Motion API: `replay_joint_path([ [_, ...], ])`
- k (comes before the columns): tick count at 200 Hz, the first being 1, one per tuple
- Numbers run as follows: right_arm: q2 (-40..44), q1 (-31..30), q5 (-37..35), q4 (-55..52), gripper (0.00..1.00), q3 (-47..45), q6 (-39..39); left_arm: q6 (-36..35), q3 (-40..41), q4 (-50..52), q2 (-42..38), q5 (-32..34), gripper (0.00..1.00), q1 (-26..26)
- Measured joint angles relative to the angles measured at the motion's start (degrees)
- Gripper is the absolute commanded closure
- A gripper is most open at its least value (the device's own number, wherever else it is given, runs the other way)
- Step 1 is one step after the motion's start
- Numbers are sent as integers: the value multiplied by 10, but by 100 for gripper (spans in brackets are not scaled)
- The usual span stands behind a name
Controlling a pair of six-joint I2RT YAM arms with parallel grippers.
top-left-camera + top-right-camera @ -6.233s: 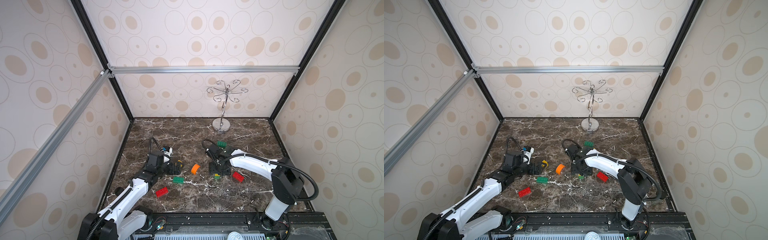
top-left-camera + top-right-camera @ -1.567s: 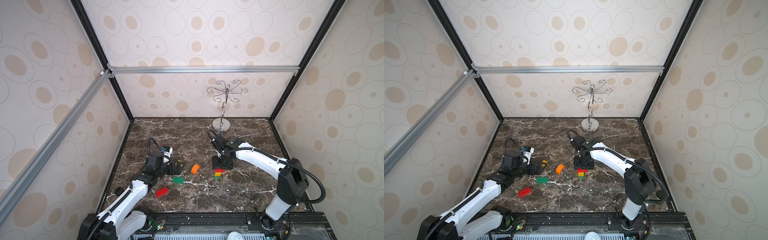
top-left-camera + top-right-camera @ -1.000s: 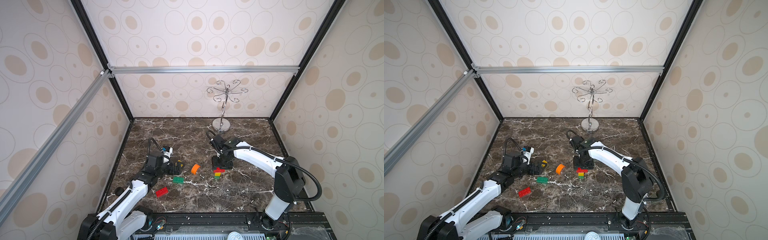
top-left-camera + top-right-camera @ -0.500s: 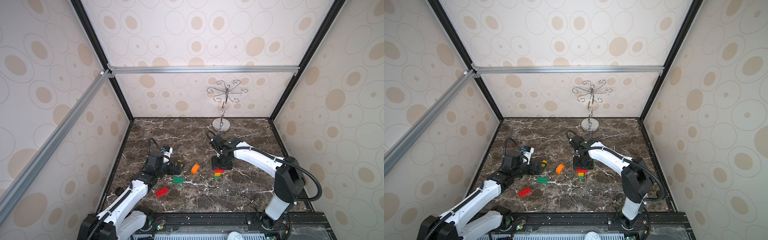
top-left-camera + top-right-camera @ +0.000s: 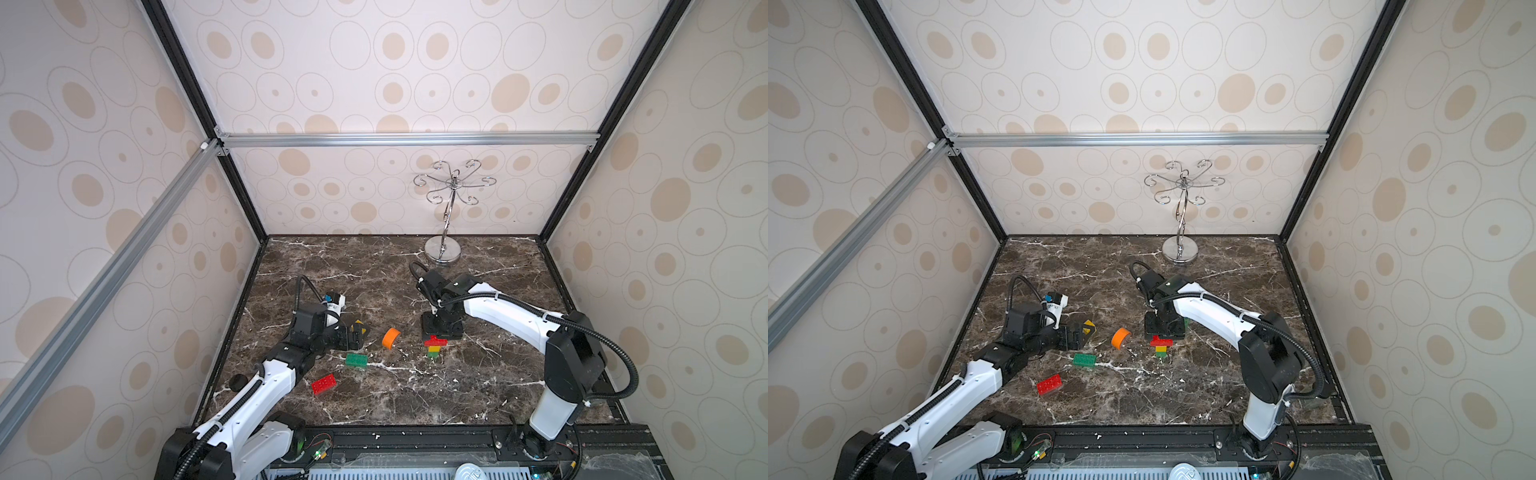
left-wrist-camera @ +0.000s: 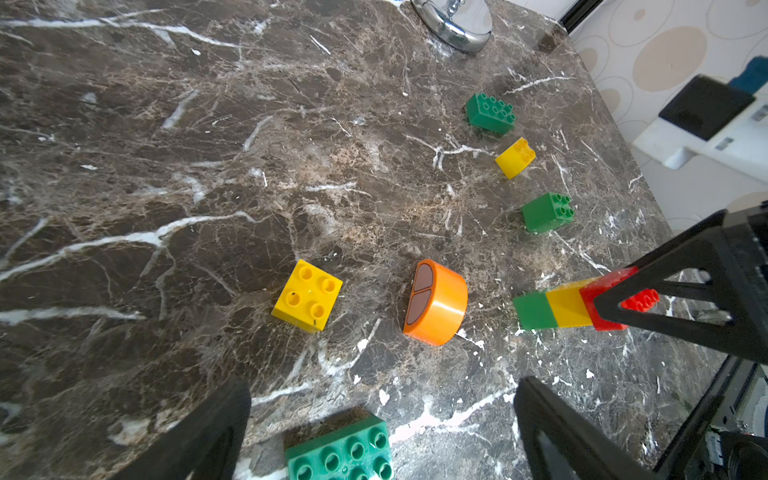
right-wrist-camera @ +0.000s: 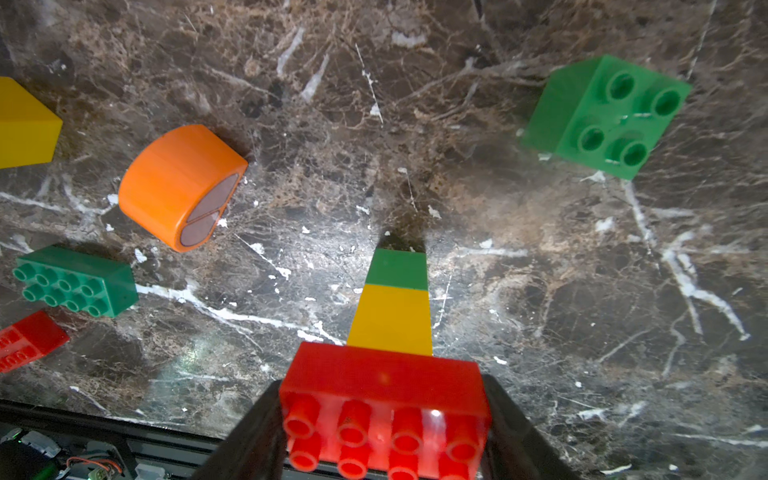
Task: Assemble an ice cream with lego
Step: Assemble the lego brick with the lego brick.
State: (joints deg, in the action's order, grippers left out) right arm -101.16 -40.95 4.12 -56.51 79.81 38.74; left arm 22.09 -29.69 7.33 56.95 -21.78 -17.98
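Note:
An upright lego stack (image 5: 434,348) stands on the marble: a green brick (image 7: 397,268) at the bottom, a yellow one (image 7: 390,320) above it and a red oblong brick (image 7: 386,407) on top. My right gripper (image 5: 441,330) reaches down from behind it, shut on the red brick's two ends (image 7: 382,415). The orange half-round piece (image 5: 390,337) lies on its side left of the stack. My left gripper (image 5: 353,332) hangs open and empty beside a yellow square brick (image 6: 307,296), above a green oblong brick (image 6: 340,451).
A loose red oblong brick (image 5: 324,384) lies near the front left. Beyond the right arm lie a green square brick (image 6: 547,212), a small yellow piece (image 6: 515,158) and another green oblong brick (image 6: 490,113). The silver hooked stand (image 5: 442,253) rises at the back wall.
Several seconds ago the red brick lay on the marble right of the stack; it now sits on top, gripped by my right gripper. Over the last second my right arm shifts slightly left.

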Motion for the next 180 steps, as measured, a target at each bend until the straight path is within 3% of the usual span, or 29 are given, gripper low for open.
replay_joint_path([
  [37, -6, 0, 0, -5, 50, 4, -3, 0, 0, 0, 0, 0, 0, 0],
  [106, -2, 0, 0, -5, 31, 4, -3, 0, 0, 0, -2, 2, 0, 0],
  [180, -16, -4, 2, -3, 20, -11, -3, 0, 0, 0, -12, 5, 0, 0],
])
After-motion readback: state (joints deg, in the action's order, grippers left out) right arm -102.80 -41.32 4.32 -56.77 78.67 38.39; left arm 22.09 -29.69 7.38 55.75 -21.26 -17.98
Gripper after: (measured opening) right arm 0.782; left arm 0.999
